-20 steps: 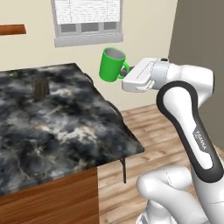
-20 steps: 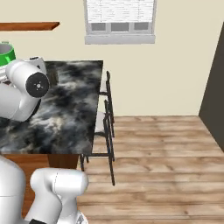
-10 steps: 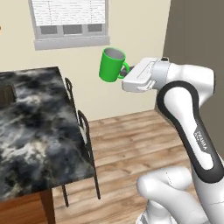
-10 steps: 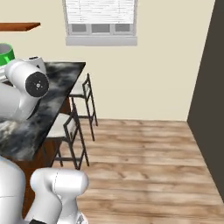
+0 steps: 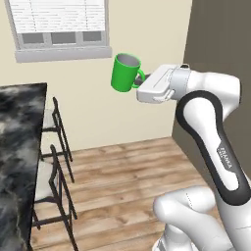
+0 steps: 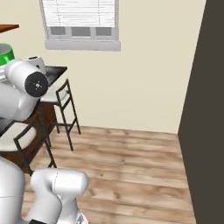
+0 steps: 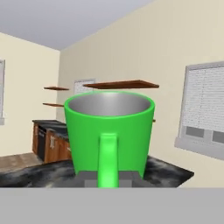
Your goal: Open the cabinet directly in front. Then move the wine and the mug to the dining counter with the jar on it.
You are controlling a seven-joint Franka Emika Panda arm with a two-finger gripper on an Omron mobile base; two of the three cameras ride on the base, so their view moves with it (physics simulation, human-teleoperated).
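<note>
My gripper (image 5: pixel 139 83) is shut on the loop handle of the bright green mug (image 5: pixel 125 72), holding it upright in the air at about window-sill height. In the hand view the mug (image 7: pixel 109 129) stands right in front of the gripper (image 7: pixel 108 178), its pale grey inside showing. A sliver of the mug (image 6: pixel 5 53) peeks out behind my arm at the left of the right base view. The black marble dining counter (image 5: pixel 17 147) lies to the mug's left, and its far end (image 6: pixel 54 71) shows beyond my arm. The wine and the jar are out of view.
Two pale-seated stools (image 5: pixel 46 166) stand along the counter's edge, above open wooden floor (image 5: pixel 122 181). A window with blinds (image 5: pixel 59 27) is in the cream wall ahead. A tall dark wall (image 6: pixel 205 113) closes the right side. Wooden shelves (image 7: pixel 122 84) hang beyond the counter.
The whole picture has shifted: the base has turned, so the counter and stools slid to the left edge and the dark wall came in on the right. The mug stays held.
</note>
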